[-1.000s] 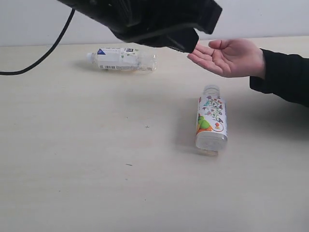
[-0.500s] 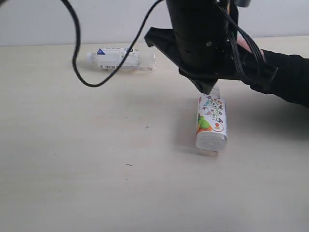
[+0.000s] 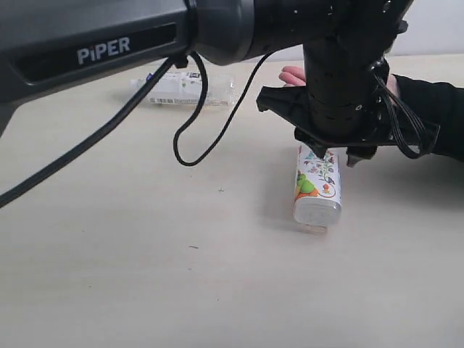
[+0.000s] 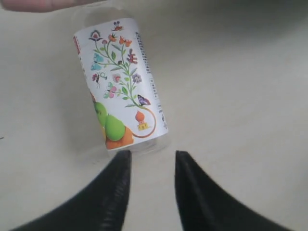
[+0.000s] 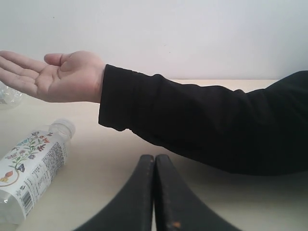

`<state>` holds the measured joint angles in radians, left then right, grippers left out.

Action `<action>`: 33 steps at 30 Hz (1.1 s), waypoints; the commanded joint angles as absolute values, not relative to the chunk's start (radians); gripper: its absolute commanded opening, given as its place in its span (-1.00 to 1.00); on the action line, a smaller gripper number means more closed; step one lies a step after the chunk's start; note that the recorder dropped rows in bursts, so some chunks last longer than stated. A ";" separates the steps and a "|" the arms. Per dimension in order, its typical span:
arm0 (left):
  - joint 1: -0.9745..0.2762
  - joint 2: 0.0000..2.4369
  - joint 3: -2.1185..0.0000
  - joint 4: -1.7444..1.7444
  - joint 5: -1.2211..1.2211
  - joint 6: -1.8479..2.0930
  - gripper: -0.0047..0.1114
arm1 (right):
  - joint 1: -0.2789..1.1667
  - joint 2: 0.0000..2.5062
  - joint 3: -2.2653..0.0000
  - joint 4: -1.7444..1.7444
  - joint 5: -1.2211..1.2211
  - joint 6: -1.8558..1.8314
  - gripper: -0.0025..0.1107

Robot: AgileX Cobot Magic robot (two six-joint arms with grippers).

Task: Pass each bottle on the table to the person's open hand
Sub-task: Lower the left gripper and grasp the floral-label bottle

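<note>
Pale table (image 3: 109, 290) is bearing the floral bottle (image 3: 317, 185) lying flat, cap pointing up-frame toward the open hand (image 5: 62, 77); left gripper (image 4: 152, 156) is hanging parted, empty.

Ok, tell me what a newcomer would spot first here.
The black PIPER arm fills the top of the exterior view, its open left hand above the floral bottle lying mid-table. Behind it on the right, a person's palm is upturned; a white-labelled bottle lies at the back left.
</note>
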<state>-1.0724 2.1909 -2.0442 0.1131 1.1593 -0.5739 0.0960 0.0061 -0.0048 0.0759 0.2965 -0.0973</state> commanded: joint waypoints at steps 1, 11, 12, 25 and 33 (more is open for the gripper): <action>-1.076 2.220 -2.050 0.122 1.143 -0.587 0.35 | 0.093 0.000 0.000 0.073 0.283 -0.099 -0.96; -1.076 2.308 -2.050 0.179 1.068 -0.653 0.89 | 0.093 0.000 0.000 0.073 0.283 -0.099 -0.96; -1.076 2.314 -2.050 0.193 1.066 -0.665 0.89 | 0.093 0.000 0.000 0.073 0.283 -0.099 -0.96; -1.065 2.374 -2.050 0.278 0.985 -0.741 0.89 | 0.093 0.000 0.000 0.073 0.283 -0.099 -0.96; -1.056 2.418 -2.050 0.285 0.968 -0.741 0.89 | 0.093 0.000 0.000 0.073 0.283 -0.099 -0.96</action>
